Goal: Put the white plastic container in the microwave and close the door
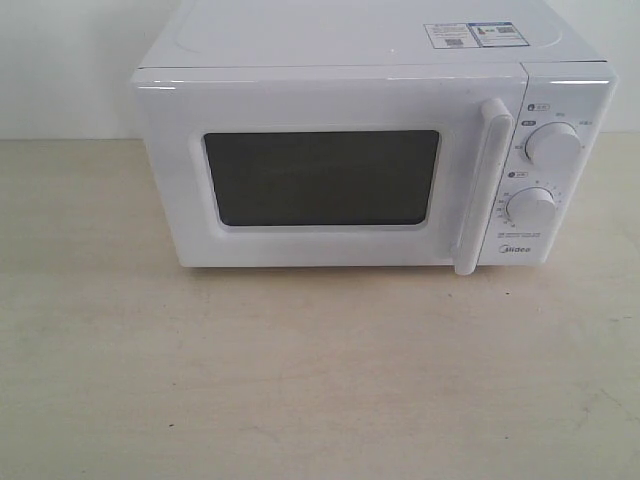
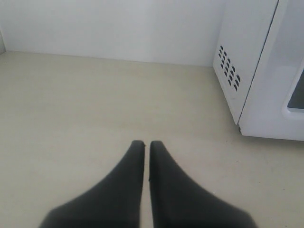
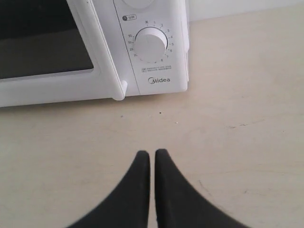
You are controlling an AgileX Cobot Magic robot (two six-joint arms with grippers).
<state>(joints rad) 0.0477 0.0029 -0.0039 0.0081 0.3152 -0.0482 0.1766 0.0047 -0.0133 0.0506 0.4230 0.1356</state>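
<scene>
The white microwave (image 1: 370, 150) stands at the back of the table, its door (image 1: 320, 180) shut flush, with a dark window and a vertical bar handle (image 1: 483, 185). The white plastic container is out of view in every frame. My left gripper (image 2: 143, 142) is shut with nothing between its fingers, over bare table beside the microwave's vented side wall (image 2: 237, 61). My right gripper (image 3: 152, 152) is shut and empty too, a short way in front of the lower knob (image 3: 151, 44) and the handle's foot (image 3: 121, 89). Neither arm shows in the exterior view.
The beige tabletop (image 1: 300, 370) spreads in front of the microwave. A white wall (image 2: 118, 26) rises behind the table. Two round knobs (image 1: 553, 145) sit on the microwave's right panel and stickers (image 1: 475, 35) lie on its top.
</scene>
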